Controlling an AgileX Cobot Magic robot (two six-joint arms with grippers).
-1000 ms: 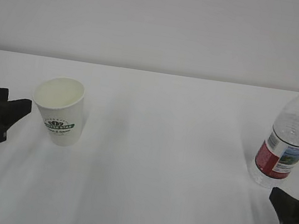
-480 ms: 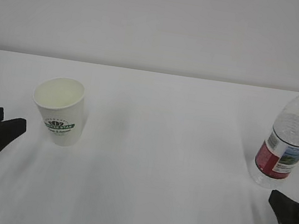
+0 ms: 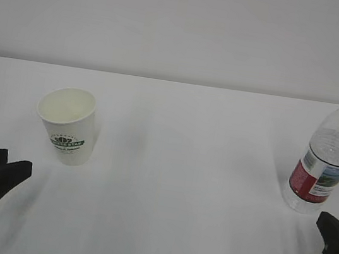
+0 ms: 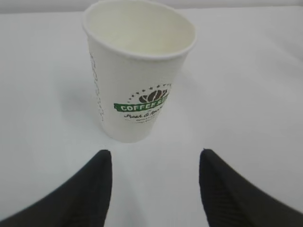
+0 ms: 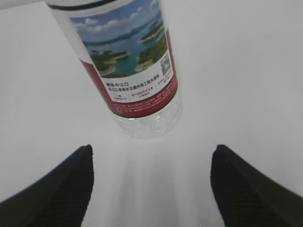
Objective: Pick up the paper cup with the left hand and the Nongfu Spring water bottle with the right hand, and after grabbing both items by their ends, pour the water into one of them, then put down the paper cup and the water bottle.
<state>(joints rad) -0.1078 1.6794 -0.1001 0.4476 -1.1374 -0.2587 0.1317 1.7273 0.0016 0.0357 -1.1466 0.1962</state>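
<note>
Left hand (image 4: 154, 189) is hanging wide open just short of the paper cup (image 4: 137, 71), right hand (image 5: 151, 187) gaping empty before the Nongfu Spring water bottle (image 5: 125, 61); both are standing upright, well apart. That cup is looking light and crushable — grip low, gently

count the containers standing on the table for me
2. The paper cup stands upright on the left of the white table; the Nongfu Spring water bottle, uncapped, stands upright at the far right. Nothing else shows, though the exterior view's edges crop the table.
</note>
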